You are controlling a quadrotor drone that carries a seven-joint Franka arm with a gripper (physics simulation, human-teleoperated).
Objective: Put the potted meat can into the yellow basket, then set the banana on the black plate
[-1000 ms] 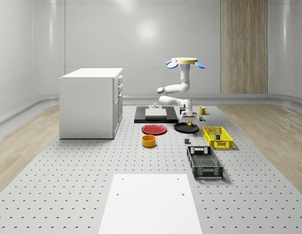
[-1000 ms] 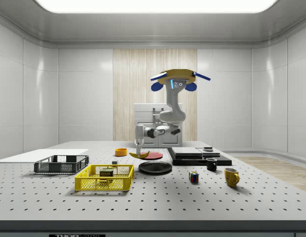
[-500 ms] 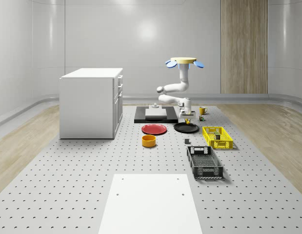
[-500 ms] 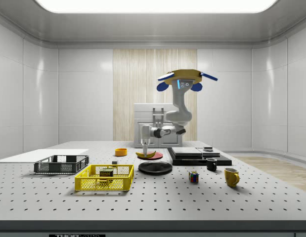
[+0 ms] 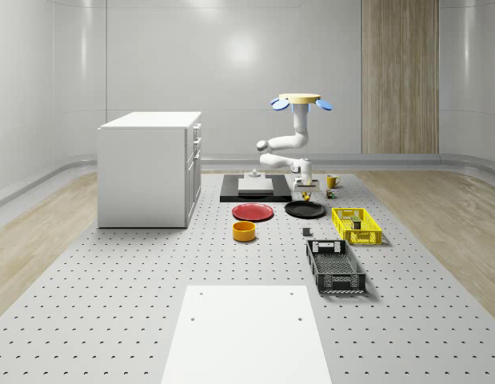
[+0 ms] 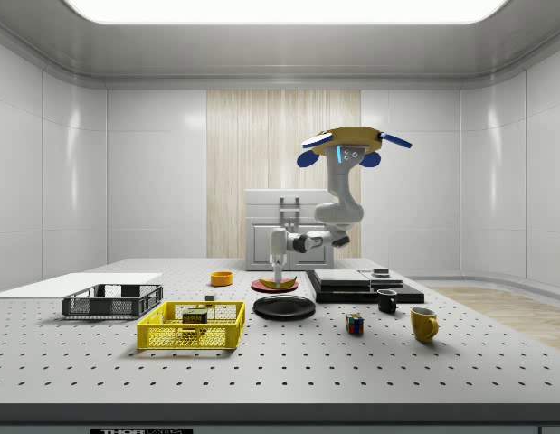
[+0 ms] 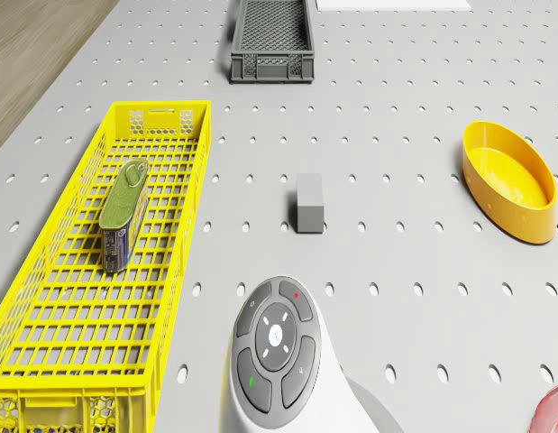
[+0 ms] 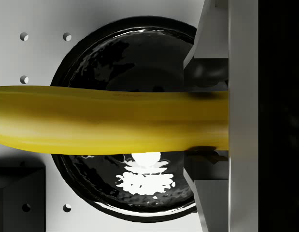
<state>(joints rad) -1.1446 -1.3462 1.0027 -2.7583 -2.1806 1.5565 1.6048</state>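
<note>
Claw (image 8: 221,121) is clamped on the banana (image 8: 110,121), held right over the black plate (image 8: 125,48) for setting down (drone hovers over the counter (image 7: 396,180)).

The drone (image 6: 344,141) hovers high over the far part of the surface (image 5: 151,304), its yellow body level and its blue rotors spread to either side. The white arm (image 6: 338,194) hangs from its underside, drops straight, then folds at the elbow and reaches sideways toward the side view's left. At the end the wrist turns down, so the gripper (image 6: 278,276) points at the surface from a little above it. Its fingers (image 8: 207,53) are clamped on a banana (image 8: 110,120), held crosswise between them.
</note>
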